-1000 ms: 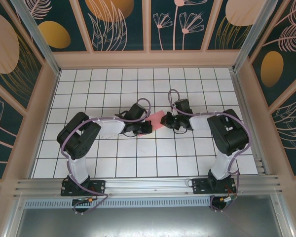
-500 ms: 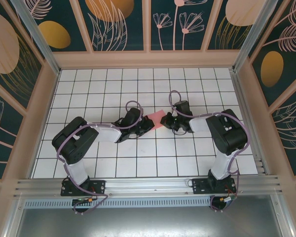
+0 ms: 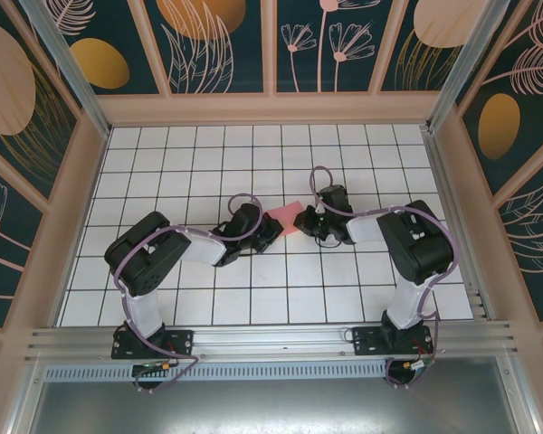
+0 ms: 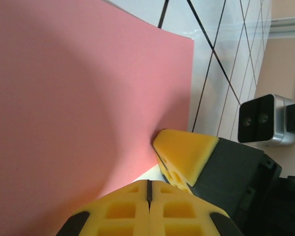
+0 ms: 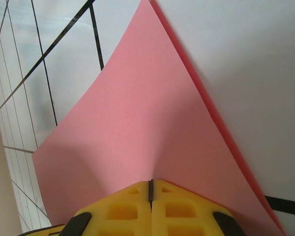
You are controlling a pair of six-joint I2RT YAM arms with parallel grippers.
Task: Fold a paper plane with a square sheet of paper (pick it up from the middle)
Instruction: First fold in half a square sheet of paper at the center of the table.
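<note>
Curving upward, the plain pink paper (image 5: 137, 137) shows two layers.

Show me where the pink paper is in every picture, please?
Top view: the thin salmon-pink square sheet of paper lies mid-table, between the left claw and right claw.
Left wrist: it covers the left and centre.
Right wrist: centre, narrowing to a top corner.
Shared landmark: the black-gridded white table.
</note>
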